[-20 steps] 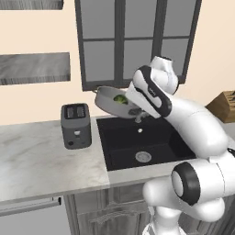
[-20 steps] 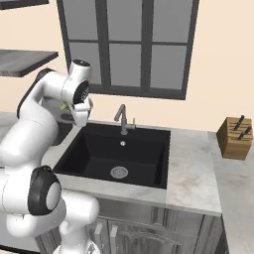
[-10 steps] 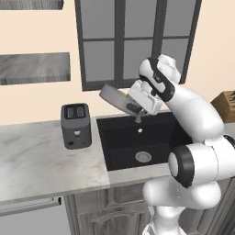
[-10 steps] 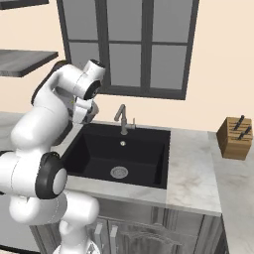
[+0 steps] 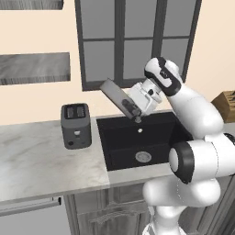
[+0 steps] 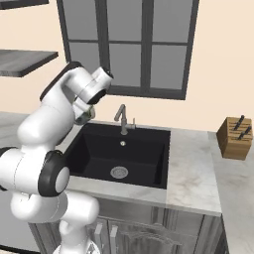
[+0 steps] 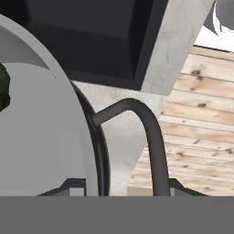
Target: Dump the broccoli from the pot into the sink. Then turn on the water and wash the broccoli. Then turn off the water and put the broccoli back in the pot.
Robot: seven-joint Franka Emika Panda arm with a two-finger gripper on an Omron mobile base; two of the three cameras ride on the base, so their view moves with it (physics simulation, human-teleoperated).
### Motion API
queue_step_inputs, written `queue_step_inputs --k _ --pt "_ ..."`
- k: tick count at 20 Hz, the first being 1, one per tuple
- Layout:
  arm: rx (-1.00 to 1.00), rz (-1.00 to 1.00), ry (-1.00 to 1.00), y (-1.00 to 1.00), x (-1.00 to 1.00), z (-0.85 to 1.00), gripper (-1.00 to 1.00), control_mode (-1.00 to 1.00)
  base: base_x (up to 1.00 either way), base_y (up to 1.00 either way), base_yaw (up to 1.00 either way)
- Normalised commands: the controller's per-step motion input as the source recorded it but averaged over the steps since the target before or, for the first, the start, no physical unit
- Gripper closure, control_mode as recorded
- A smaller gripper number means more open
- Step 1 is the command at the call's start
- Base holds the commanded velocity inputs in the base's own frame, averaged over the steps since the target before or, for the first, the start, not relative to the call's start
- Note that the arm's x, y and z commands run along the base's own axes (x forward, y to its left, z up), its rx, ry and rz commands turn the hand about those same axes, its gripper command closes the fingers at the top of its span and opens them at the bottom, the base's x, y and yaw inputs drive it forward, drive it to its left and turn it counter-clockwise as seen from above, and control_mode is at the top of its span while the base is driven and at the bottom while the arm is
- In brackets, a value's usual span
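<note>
Left base view: the pot [image 5: 117, 97] is held steeply tilted above the sink [image 5: 120, 137], clamped at its 4 o'clock rim by the gripper [image 5: 133, 109]; a toaster [image 5: 75, 125] stands on the tabletop [image 5: 41, 160].

Right base view: faucet [image 6: 122, 118] seen behind the basin.

Hand view: broccoli [image 7: 3, 89] glimpsed at 9 o'clock inside the pot.

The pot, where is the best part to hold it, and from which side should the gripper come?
Probably a loop side handle of the pot: it stands clear of the rim, so fingers can close across it from outside. The gripper already holds the tilted pot at its lower edge over the sink.
</note>
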Motion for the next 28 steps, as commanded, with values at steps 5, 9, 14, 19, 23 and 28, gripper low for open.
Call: queue_step_inputs --k 5,9,14,19,23,28 --pt "0.16 -0.14 0.06 0.17 0.17 0.10 1.00 -1.00 0.00 0.00 0.00" --pt "0.13 -0.14 0.04 0.04 0.17 0.16 1.00 -1.00 0.00 0.00 0.00" --pt "0.15 -0.09 0.01 0.08 0.23 0.26 1.00 -1.00 0.00 0.00 0.00" --pt "0.18 -0.06 0.00 0.05 0.23 0.33 1.00 -1.00 0.00 0.00 0.00" --pt "0.16 -0.05 0.03 0.00 0.24 0.34 1.00 -1.00 0.00 0.00 0.00" --pt "0.18 -0.02 0.08 0.00 0.10 0.23 1.00 -1.00 0.00 0.00 0.00"
